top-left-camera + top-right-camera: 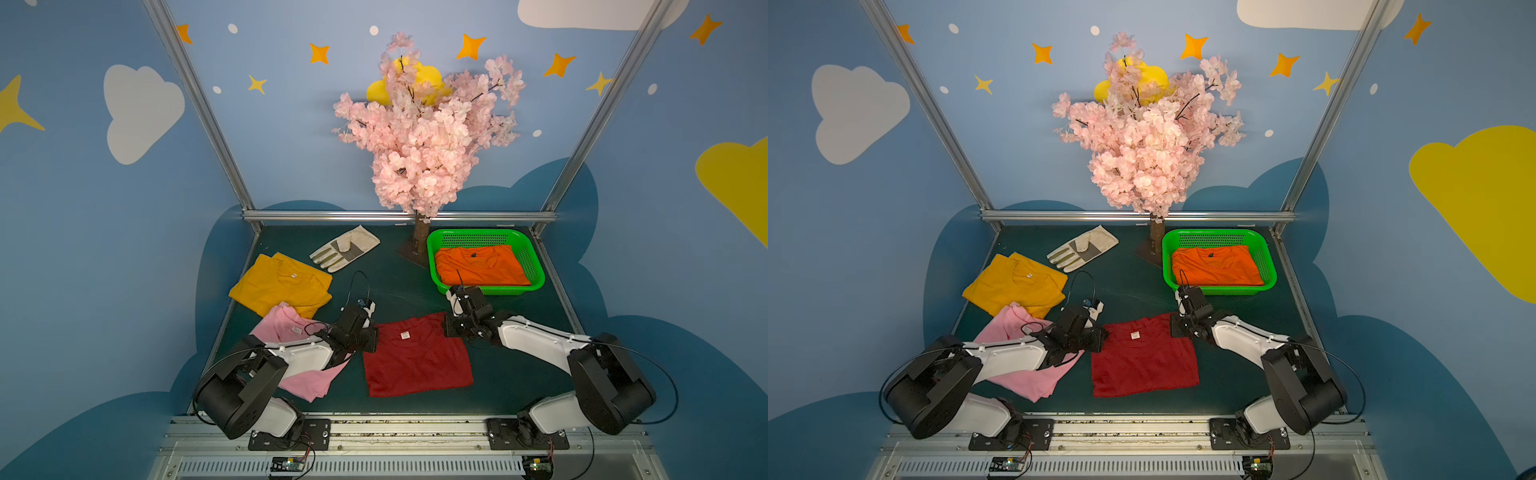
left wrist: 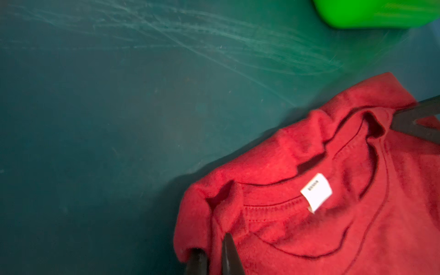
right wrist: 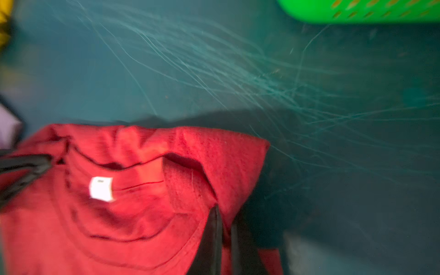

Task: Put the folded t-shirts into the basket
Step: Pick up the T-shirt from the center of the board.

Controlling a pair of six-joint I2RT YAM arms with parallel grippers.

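A dark red folded t-shirt [image 1: 415,361] [image 1: 1144,361] lies at the front middle of the table, its white neck label up. My left gripper [image 1: 371,334] [image 2: 213,252] is shut on its left collar corner. At the opposite collar corner my right gripper [image 1: 449,328] [image 3: 225,238] is shut on the cloth. The green basket [image 1: 486,233] [image 1: 1221,233] stands at the back right with an orange t-shirt [image 1: 482,266] lying flat in it. On the left lie a yellow t-shirt [image 1: 278,286] and a pink t-shirt [image 1: 316,382], the pink one partly under my left arm.
A beige-and-grey work glove [image 1: 345,249] lies at the back middle. A pink blossom tree on a thin trunk [image 1: 422,237] stands just left of the basket. Metal frame rails border the table at the back and sides.
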